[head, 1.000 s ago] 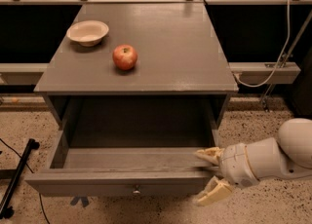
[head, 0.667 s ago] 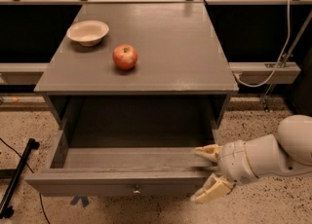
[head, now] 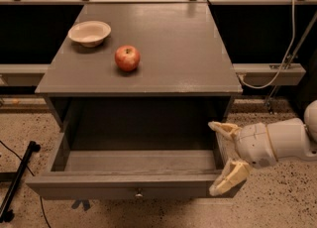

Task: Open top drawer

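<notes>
- The top drawer (head: pixel 99 188) stands well out of the cabinet (head: pixel 188 48); the frame's lower edge lies below its front with the 1 knob (head: pixel 139 192).
- The gripper (head: pixel 226 153) brackets the drawer's right front corner, jaws spread wide and clamping nothing, probably placed there for pulling.
- Behind the drawer, the apple (head: pixel 127 57) and bowl (head: pixel 89 32) rest on the cabinet top.

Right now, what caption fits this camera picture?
Top drawer open, end effector at its front corner; apple and bowl on the cabinet.
</notes>
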Action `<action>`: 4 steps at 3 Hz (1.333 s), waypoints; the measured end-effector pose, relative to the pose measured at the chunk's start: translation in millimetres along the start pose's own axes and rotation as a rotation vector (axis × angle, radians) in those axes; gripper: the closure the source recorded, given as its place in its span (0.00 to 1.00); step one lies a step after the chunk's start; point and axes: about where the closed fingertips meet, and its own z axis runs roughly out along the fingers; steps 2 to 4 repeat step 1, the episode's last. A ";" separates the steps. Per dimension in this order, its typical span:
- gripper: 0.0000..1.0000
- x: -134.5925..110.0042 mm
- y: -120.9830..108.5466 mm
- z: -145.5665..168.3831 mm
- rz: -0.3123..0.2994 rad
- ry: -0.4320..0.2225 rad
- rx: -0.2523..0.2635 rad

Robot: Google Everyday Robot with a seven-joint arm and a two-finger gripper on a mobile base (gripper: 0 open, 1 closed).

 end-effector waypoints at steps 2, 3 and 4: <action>0.00 -3.9 -3.1 -2.6 -0.006 -0.005 0.004; 0.00 -3.9 -3.1 -2.6 -0.006 -0.005 0.004; 0.00 -3.9 -3.1 -2.6 -0.006 -0.005 0.004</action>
